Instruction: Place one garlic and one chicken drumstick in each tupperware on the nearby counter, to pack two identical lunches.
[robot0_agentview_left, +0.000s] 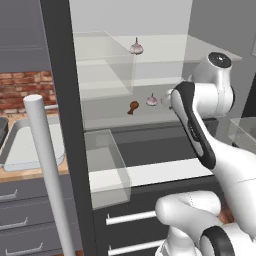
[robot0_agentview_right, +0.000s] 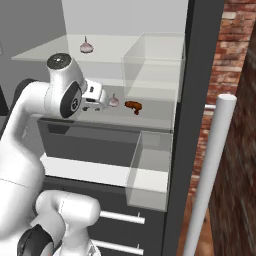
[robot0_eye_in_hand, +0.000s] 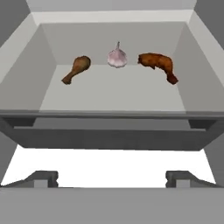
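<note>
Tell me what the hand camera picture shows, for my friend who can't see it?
A garlic sits between two drumsticks on a pale fridge shelf. The open gripper points toward them, with nothing in it.

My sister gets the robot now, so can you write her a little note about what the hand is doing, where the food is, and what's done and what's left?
Gripper: open, holding nothing, aimed into the open fridge at the middle shelf.
On that shelf: one garlic in the middle, a chicken drumstick on one side of it and a second drumstick on the other. All three lie apart, untouched.
Second garlic: on the shelf above.
Done: fridge is open, arm lined up. Nothing picked yet.
Left: carry one garlic and one drumstick to each tupperware on the counter.
</note>
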